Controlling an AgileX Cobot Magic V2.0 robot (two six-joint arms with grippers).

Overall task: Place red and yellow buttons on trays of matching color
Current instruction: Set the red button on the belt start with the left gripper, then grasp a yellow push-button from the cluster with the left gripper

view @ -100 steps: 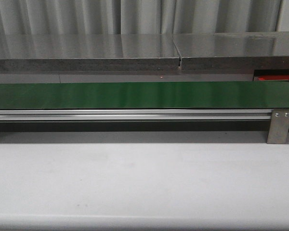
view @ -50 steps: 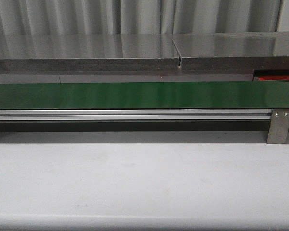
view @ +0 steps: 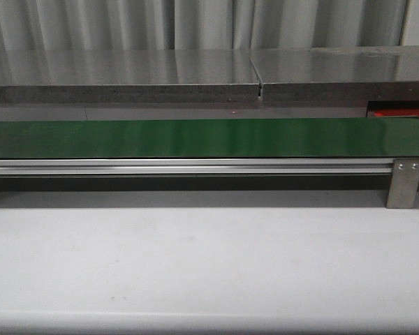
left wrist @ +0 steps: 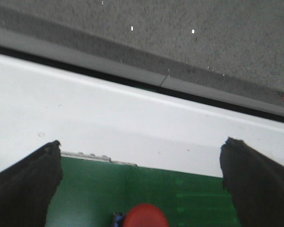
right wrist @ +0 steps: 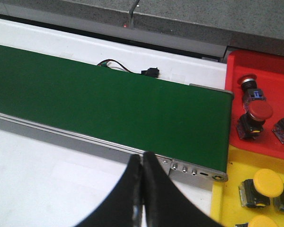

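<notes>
Front view is showing only the white table [view: 209, 265] nearest, then the green belt [view: 209, 137] running left to right behind it, then a grey shelf [view: 126, 77]; no arm is showing here, and only a red sliver of tray [view: 398, 113] is peeking out at the far right.

Left wrist view: the left gripper [left wrist: 142, 184] is hanging over the belt [left wrist: 189, 198] with its two dark fingers [left wrist: 23, 184] spread wide apart. A red button [left wrist: 146, 216] is sitting on the belt between them, cut off by the frame edge, so its body and which way it is pointing are hard to make out; only the round cap is showing.

Right wrist view: the right gripper [right wrist: 143, 189] is hovering at the near rail of the belt [right wrist: 109, 104], fingers pressed together, pinching nothing. Just past the belt end, the yellow tray [right wrist: 222, 198] is holding yellow buttons [right wrist: 267, 182], partly cut off. Beyond it, the red tray [right wrist: 236, 66] is holding red buttons [right wrist: 258, 113], two standing cap up, another cropped at the edge. A black cable [right wrist: 128, 70] is lying behind the belt.
</notes>
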